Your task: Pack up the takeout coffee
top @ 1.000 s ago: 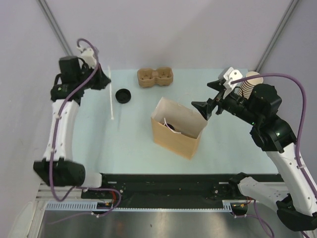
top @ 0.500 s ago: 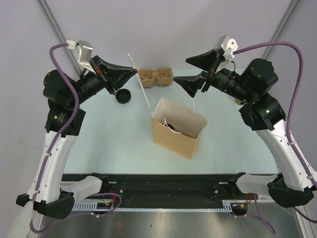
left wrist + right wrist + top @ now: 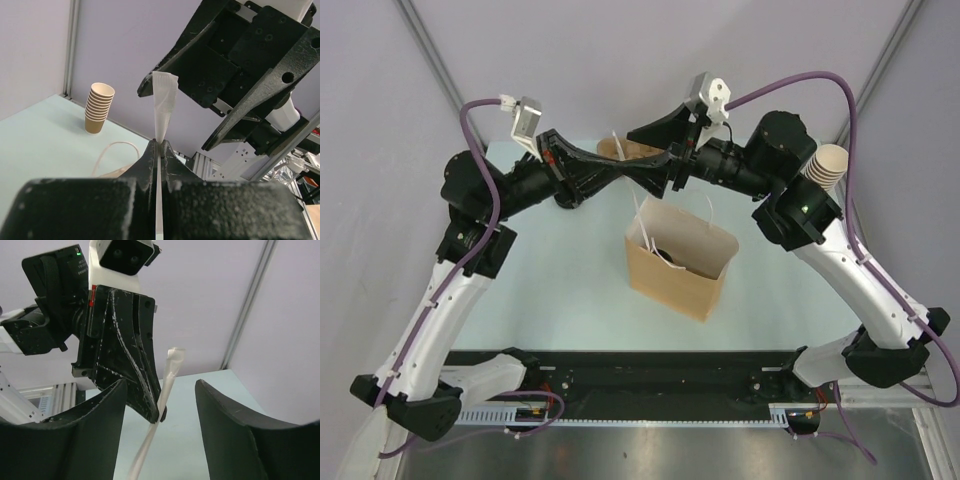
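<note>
Since half a second ago both arms have swung inward, and the two grippers, then apart on either side, now meet in the air above the bag. The stack of cups, covered by the right arm then, shows again.

Two arms, two grippers. One pale table (image 3: 570, 290). One brown paper bag (image 3: 670, 282) stands upright and open mid-table, with its white handles up. One stack of tan cups (image 3: 98, 107) stands at the far right, well apart from the bag; its rims are too tightly packed to count. One brown pulp tray (image 3: 608, 150) is at the far edge, and a good part of it shows behind the black fingers.

One wrapped straw (image 3: 164, 100), white paper. The left gripper (image 3: 158, 145) is clenched on it, with the crimped wrapper end sticking up past the fingertips. The right gripper (image 3: 160, 390) is released: one finger stands on each side of the straw's upper end, with a gap on both sides and no contact visible.

Hard to make out: the takeout cup is not clearly visible. A dark shape sits low inside the bag, and whether it is the cup or shadow cannot be told. The black lid cannot be separated from the black body of the left gripper in the top view. The lower end of the straw is cut off in both wrist views.
</note>
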`<action>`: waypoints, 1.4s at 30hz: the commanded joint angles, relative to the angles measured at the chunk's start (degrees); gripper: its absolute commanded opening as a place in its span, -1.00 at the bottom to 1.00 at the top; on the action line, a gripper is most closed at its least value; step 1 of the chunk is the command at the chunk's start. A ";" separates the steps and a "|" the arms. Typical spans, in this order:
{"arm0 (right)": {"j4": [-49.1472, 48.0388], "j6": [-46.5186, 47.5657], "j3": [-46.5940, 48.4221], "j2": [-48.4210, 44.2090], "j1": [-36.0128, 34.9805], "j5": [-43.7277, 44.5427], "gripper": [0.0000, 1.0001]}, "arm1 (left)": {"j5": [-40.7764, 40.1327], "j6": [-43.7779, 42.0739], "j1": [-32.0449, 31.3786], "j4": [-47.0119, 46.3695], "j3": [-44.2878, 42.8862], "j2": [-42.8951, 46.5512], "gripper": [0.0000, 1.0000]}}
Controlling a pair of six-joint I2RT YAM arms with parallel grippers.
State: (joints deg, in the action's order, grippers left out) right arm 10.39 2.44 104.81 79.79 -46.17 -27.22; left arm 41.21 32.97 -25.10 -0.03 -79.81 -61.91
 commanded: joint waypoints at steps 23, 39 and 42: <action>-2.48 0.02 4.78 2.83 -3.05 0.33 -0.91 | -2.89 -6.60 -3.46 -1.90 -3.07 3.02 -1.00; 1.64 3.54 2.42 -0.95 4.60 0.16 -1.00 | -6.06 -15.22 4.70 14.09 -0.52 6.19 0.97; 1.39 3.54 -3.46 -3.49 5.74 -0.37 -1.00 | -4.48 -16.27 7.87 16.37 -0.26 5.92 0.99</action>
State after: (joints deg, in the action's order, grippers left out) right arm 11.42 5.02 106.17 80.38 -41.30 -26.41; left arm 34.89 19.29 -20.18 13.04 -80.36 -56.80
